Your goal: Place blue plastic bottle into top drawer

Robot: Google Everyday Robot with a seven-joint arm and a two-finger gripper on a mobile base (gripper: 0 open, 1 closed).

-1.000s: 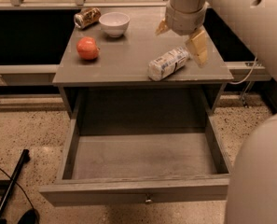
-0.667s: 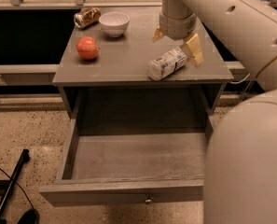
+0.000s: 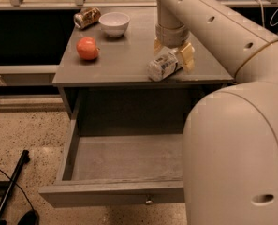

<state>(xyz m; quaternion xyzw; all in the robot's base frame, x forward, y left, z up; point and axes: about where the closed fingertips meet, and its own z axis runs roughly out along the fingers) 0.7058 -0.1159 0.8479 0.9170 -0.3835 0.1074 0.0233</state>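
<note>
- Looking at a grey table [image 3: 124, 62] with the top drawer [image 3: 106, 192] pulled wide open underneath, small round knob [image 3: 149, 201] on its front down at 6 o'clock.
- Blue plastic bottle [image 3: 163, 66] not in the drawer. Lying flat on its side on the table, roughly 4 o'clock of the surface, close to the front edge. One end aimed at 8 o'clock, the other at 2 o'clock.
- Pincer [image 3: 172, 52] pointing straight down right at the bottle's 2 o'clock end, fingers [image 3: 187, 54] spread apart, one on either side of that end. Can't tell about actual contact, tbh.
- Red apple [image 3: 87, 48] sitting at 9 o'clock of the table, well apart from the bottle.
- White bowl [image 3: 114, 23] toward the back around 11 o'clock, with a brown can [image 3: 87, 18] on its side just beside it at the back-left corner.
- Big pale arm [image 3: 232, 139] filling the right side of the view, covering the drawer's right part.
- Black pole [image 3: 10, 186] on the speckled floor at 7 o'clock.
</note>
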